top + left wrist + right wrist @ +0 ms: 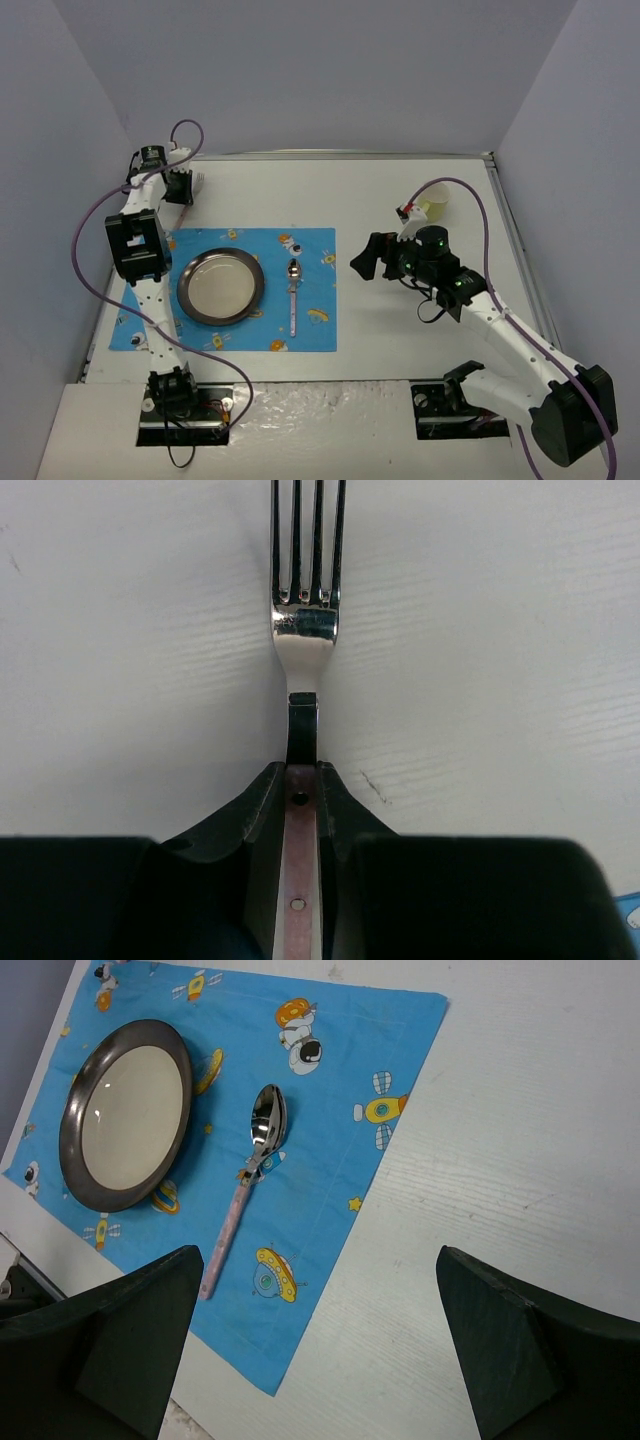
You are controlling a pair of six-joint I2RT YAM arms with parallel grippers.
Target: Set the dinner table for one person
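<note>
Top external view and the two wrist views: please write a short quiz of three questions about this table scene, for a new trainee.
1. True or false: the silver spoon with a pink handle lies on the blue cartoon-printed cloth mat, right of the round dark-rimmed metal plate.
2. Which gripper grips the silver metal fork? A. left gripper B. right gripper C. neither
3. Fill in: the right gripper's jaws stand ____.
Key: 1 true; 2 A; 3 open.
</note>
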